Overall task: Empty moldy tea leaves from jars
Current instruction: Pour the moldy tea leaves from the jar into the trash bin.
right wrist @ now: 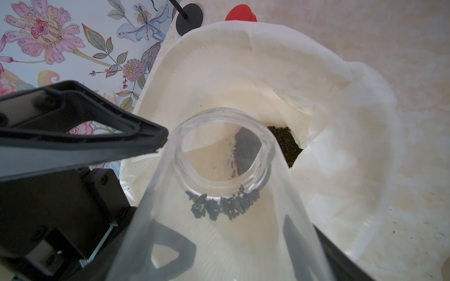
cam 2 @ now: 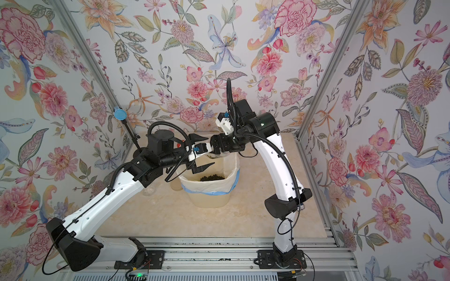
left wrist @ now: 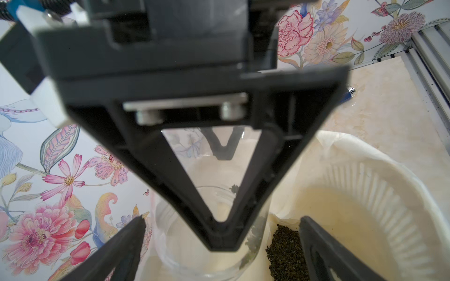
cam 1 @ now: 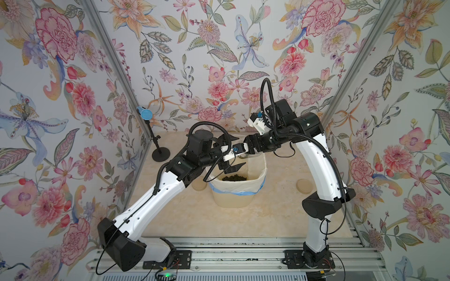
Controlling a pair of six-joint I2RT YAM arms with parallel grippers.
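My right gripper (right wrist: 233, 243) is shut on a clear jar (right wrist: 219, 219), tilted mouth-down over the cream bin (cam 1: 239, 197). The jar has no lid on. A small clump of tea leaves (right wrist: 221, 204) clings inside its shoulder. A dark heap of tea leaves (cam 1: 234, 178) lies in the bin's white liner; the same tea heap (left wrist: 285, 253) appears in the left wrist view. My left gripper (cam 1: 237, 152) is open above the bin, its fingers (left wrist: 126, 248) either side of the jar's mouth end, one tip close to the glass. In a top view the jar (cam 2: 214, 155) is mostly hidden by both grippers.
A flat beige lid (cam 1: 304, 186) lies right of the bin and another beige lid (cam 1: 199, 187) left of it. A red cap (right wrist: 241, 13) sits behind the bin. A black stand base (cam 1: 160, 154) is at the back left. A blue pen-like item (left wrist: 348, 95) lies on the table.
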